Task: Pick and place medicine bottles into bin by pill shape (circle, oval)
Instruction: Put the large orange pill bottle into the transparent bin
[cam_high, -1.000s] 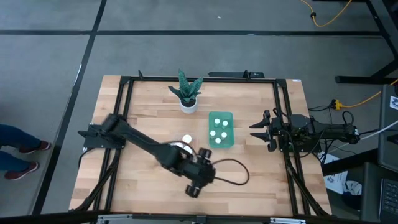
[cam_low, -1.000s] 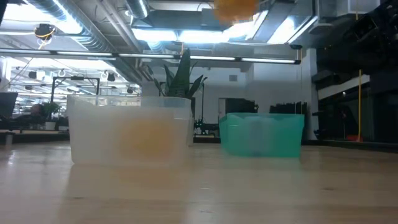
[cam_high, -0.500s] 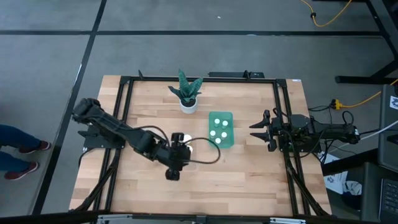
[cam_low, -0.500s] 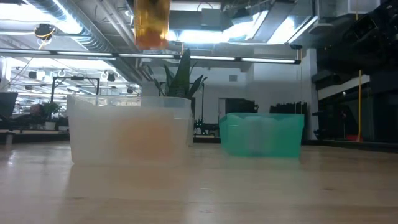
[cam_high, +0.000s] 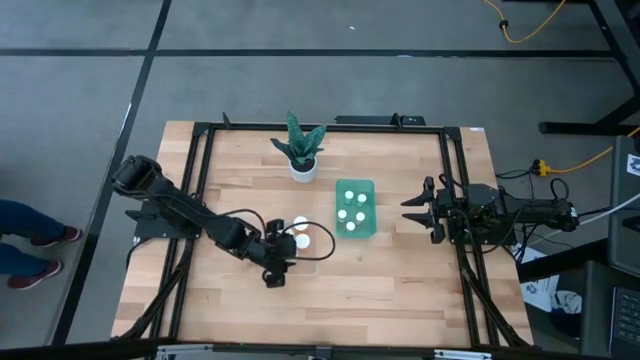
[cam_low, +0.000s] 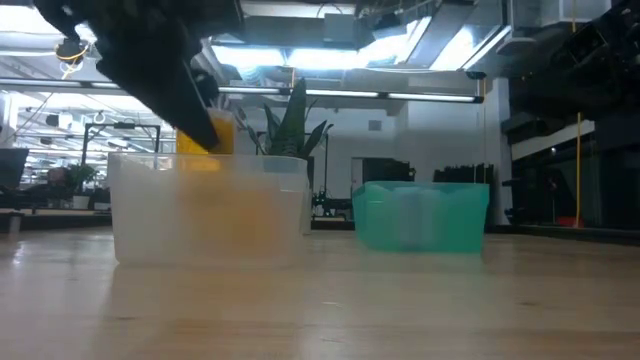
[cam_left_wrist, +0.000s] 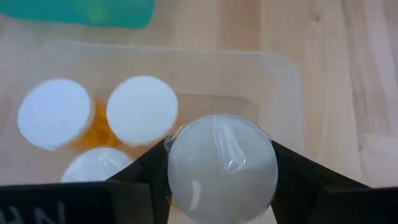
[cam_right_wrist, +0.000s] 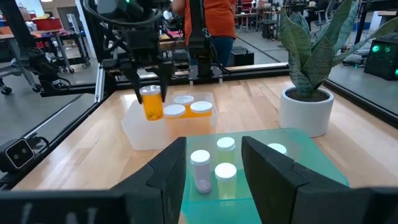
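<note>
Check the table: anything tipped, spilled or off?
Nothing stands out. Bottles stand upright in the clear bin and the green bin. The left gripper holds an orange bottle upright over the clear bin. The plant is upright.

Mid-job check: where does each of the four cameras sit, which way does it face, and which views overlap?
High: overhead, facing down on both arms and the wooden table.
Low: at tabletop height, facing the clear bin and green bin; left arm enters above.
Left wrist: looks down past its jaws, shut on an orange bottle.
Right wrist: looks across past its waiting jaws.
Shared: every view but the high one shows that bottle over the clear bin.
</note>
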